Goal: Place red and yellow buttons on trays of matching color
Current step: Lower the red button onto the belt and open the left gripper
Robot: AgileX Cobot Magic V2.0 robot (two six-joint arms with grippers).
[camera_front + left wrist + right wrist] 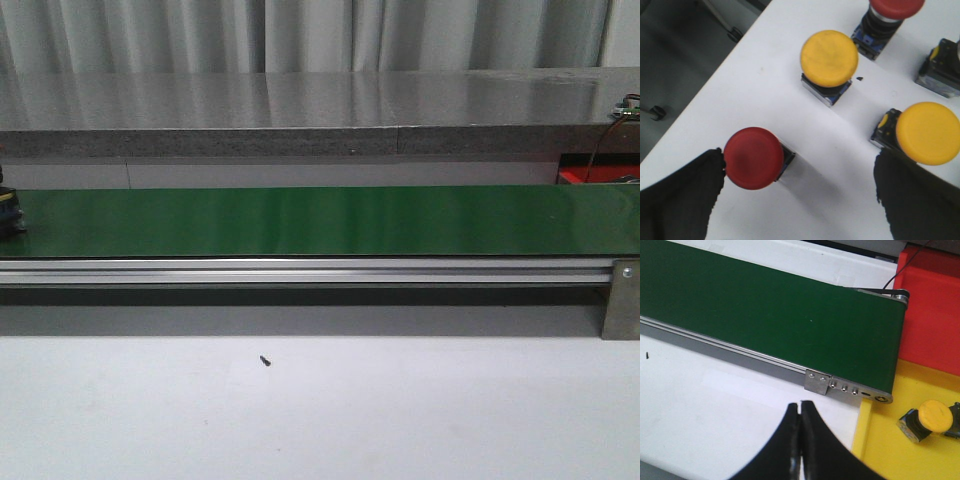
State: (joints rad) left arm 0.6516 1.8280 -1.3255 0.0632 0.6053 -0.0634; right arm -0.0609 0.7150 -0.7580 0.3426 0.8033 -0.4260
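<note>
With left gripper (795, 200) jaws released beside round red mushroom-cap button (753, 157), right gripper (800, 440) clenched empty.
Centre over red cap, descend, avoid nearer yellow mushroom-cap button (927, 133) on white counter (770, 80).

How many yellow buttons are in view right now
3, maybe more cut off at frame edges. Two yellow mushroom-head push buttons sit on the white table under the left claw: one centre, one by its finger. A third lies in the yellow tray.

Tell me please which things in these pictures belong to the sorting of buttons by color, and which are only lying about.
Belong to the job:
- red button between the open left gripper fingers
- two yellow buttons near it
- second red button
- yellow tray, a yellow button already inside
- red tray
- green conveyor belt

Only lying about:
- small black screw on the white table
- curtain behind
</note>
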